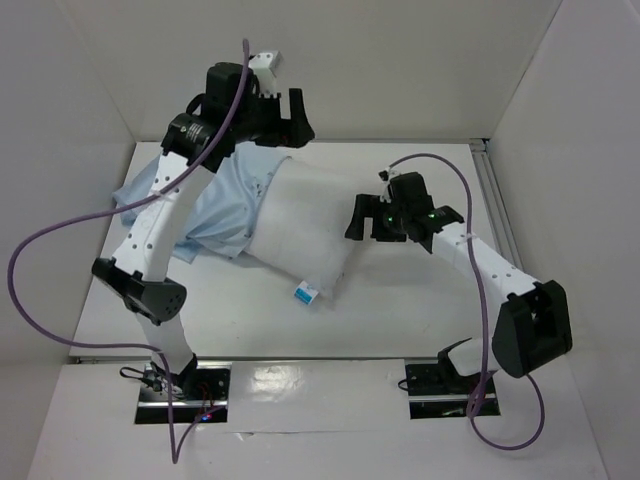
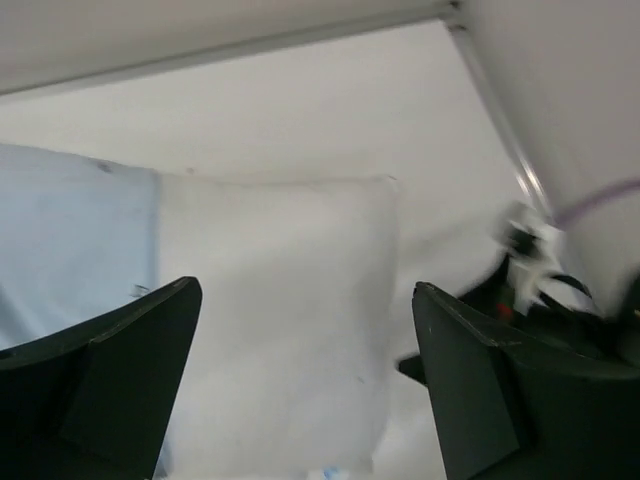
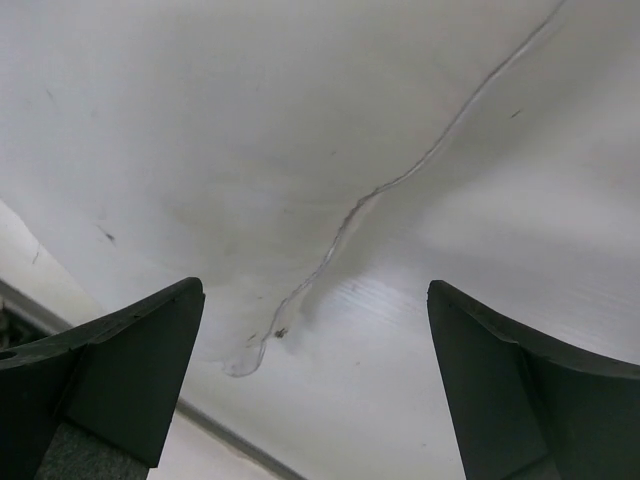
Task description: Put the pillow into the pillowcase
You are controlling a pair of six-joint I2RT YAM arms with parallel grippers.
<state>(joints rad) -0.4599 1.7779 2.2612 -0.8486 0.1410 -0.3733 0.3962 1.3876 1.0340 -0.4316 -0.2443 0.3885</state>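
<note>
Pillow [image 1: 300, 235] corner tag [image 1: 307, 294] shows blue print, seemingly unreadable.

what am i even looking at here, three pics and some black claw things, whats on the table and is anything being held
These are two robot arms bolted to a white table. The overhead picture shows both. The other two come from cameras on the wrists, so the black shapes at their bottom edges are each pincer's own fingers.

On the table lies a white pillow, partly inside a light blue pillowcase. The left pincer hangs open above the pillow. The right pincer is open at the pillow's right edge. Neither holds anything.
</note>
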